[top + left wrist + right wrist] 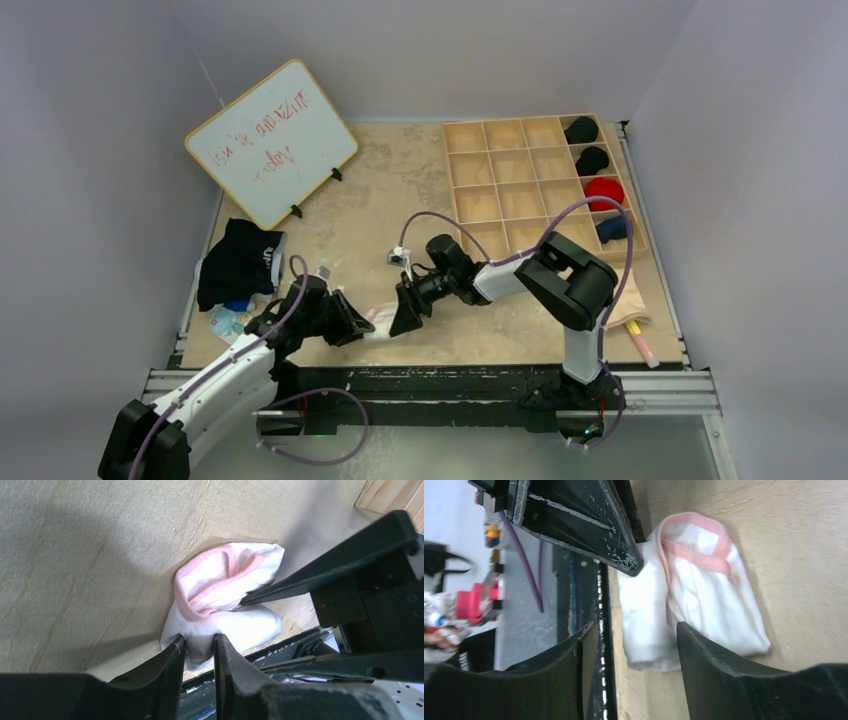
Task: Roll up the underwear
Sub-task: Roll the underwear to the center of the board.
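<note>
The white underwear with pink trim (381,322) lies bunched near the table's front edge, between my two grippers. In the left wrist view the underwear (225,595) is partly folded over, and my left gripper (199,647) is closing on its near white edge. My left gripper (352,322) reaches in from the left. My right gripper (408,312) is open, and in the right wrist view the right gripper (634,640) straddles one end of the underwear (699,595), with one finger (714,665) resting against the cloth. The left gripper's finger (589,525) touches the cloth's other end.
A wooden compartment tray (500,180) stands at the back right, with rolled black (581,130), red (604,190) and navy (612,229) items in its right column. A whiteboard (270,155) leans at the back left. Dark clothes (236,262) are piled at the left edge.
</note>
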Robot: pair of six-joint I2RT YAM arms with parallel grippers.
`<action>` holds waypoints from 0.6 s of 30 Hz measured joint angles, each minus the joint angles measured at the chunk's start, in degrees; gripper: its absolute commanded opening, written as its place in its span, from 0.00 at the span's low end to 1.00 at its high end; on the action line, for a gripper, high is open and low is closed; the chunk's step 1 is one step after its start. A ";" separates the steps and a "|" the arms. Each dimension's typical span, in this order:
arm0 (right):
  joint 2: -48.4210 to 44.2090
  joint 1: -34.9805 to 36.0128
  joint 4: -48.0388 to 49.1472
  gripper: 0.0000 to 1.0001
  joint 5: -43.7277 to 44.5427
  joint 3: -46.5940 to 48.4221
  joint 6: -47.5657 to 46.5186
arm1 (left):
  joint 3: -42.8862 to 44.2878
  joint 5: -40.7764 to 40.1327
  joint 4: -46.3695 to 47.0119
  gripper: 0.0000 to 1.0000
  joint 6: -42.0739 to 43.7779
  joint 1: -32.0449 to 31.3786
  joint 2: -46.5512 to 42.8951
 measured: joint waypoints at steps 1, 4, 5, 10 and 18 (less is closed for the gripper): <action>-1.44 -0.07 1.55 0.63 1.49 -1.57 -0.70 | 0.00 -0.02 0.55 0.24 0.02 0.00 0.72; -5.29 -0.31 3.98 0.65 5.88 -5.55 -2.60 | 0.00 0.09 2.10 0.24 0.24 0.00 2.86; -6.21 -0.33 4.07 0.65 7.15 -6.14 -3.26 | 0.00 0.24 2.75 0.23 0.35 0.00 3.78; -12.52 -0.24 3.21 0.66 15.63 -7.58 -8.90 | 0.46 1.73 5.66 0.23 0.96 0.00 7.85; -21.73 11.54 4.50 0.65 31.58 -12.79 -33.11 | 0.79 2.16 5.97 0.22 1.75 0.00 8.31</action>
